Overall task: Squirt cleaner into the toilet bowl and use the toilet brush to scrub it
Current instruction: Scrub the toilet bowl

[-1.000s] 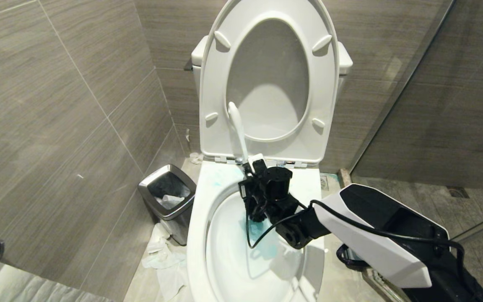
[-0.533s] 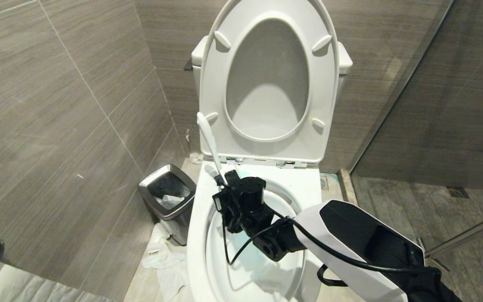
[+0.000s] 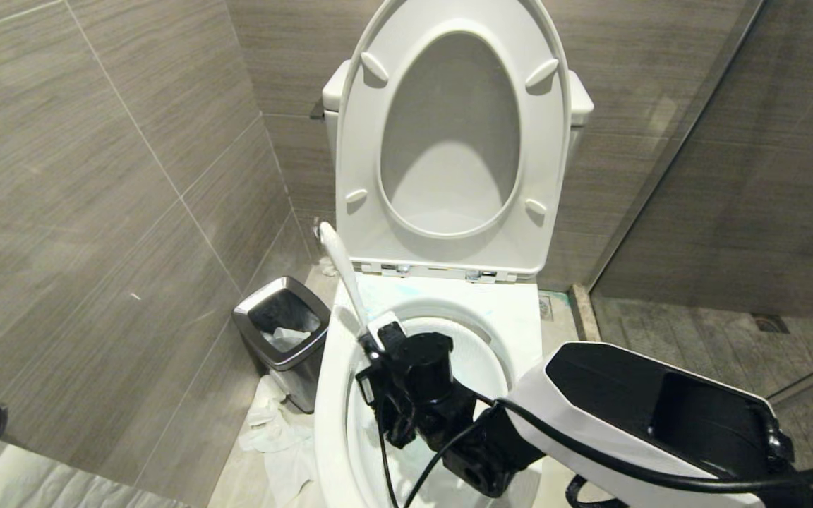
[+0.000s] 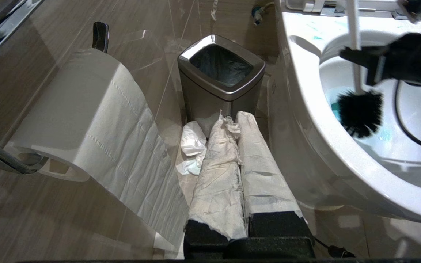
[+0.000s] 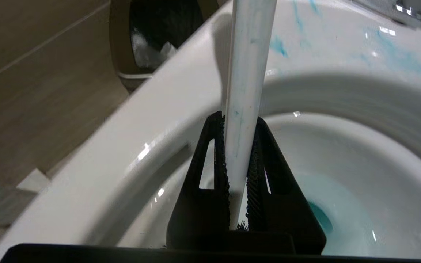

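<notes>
The white toilet bowl [image 3: 330,395] stands open below me, with turquoise cleaner [image 5: 397,58] streaked on its back ledge and pooled low in the basin. My right gripper [image 3: 379,337] hangs over the bowl's left side, shut on the toilet brush's slim white handle [image 3: 343,271], which leans up and to the left. In the right wrist view the handle [image 5: 249,54] runs between the ribbed pads of the right gripper [image 5: 238,120]. The black bristle head [image 4: 360,113] is down inside the basin. My left gripper [image 4: 234,117], paper-wrapped and shut, is parked low beside the toilet.
A chrome-rimmed bin [image 3: 283,339] stands on the floor left of the toilet, with crumpled paper [image 3: 272,430] in front of it. A toilet roll [image 4: 86,120] hangs on the left wall. Seat and lid [image 3: 449,141] are raised. A glass partition [image 3: 660,176] closes the right side.
The right gripper has carried the brush from the back middle of the bowl to its left side and nearer to me. The handle's top swung left. The left arm kept still.
</notes>
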`<state>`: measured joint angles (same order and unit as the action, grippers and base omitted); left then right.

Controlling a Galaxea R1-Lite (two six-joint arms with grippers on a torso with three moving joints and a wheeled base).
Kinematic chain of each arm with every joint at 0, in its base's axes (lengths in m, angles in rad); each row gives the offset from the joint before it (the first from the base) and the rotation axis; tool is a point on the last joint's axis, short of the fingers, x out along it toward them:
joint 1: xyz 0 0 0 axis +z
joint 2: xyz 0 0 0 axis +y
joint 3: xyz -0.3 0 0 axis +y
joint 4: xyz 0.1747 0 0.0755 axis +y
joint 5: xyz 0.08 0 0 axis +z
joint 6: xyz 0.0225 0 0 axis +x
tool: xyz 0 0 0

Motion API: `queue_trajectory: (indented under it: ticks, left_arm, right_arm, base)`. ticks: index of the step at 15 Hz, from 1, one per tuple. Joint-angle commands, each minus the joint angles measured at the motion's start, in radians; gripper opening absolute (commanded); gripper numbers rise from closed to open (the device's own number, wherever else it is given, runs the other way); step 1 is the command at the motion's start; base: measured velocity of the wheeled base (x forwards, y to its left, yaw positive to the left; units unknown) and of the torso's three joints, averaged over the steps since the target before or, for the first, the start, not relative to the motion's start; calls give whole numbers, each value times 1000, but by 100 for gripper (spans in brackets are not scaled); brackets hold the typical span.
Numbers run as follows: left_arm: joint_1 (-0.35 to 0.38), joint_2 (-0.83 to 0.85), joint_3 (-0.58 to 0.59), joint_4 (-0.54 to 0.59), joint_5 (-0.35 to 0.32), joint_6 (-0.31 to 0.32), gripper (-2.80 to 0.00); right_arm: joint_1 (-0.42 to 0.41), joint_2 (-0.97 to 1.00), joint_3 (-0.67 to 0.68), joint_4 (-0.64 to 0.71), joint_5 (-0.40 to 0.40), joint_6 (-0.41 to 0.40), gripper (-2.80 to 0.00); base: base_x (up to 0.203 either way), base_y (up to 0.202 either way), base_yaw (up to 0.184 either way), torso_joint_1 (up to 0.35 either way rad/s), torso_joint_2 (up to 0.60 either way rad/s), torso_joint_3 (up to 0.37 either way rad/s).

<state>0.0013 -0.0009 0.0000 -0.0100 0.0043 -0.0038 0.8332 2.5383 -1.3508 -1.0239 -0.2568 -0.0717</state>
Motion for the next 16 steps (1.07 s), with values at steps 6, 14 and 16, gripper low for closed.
queue_trajectory:
  ticks: [6, 14, 16]
  left_arm:
    - [0, 1, 8, -1, 0, -1, -280]
    - [0, 1, 8, -2, 0, 1, -280]
    - [0, 1, 8, -2, 0, 1, -280]
  right_arm:
    - [-256, -126, 297, -201, 44, -8, -280]
    - [-379, 25, -256, 59, 70, -34, -280]
    - [-366, 97, -441, 161, 69, -35, -280]
  base:
    - [0, 0, 0, 0, 0, 0]
    - [0, 0, 0, 0, 0, 0]
    - [0, 0, 0, 0, 0, 0]
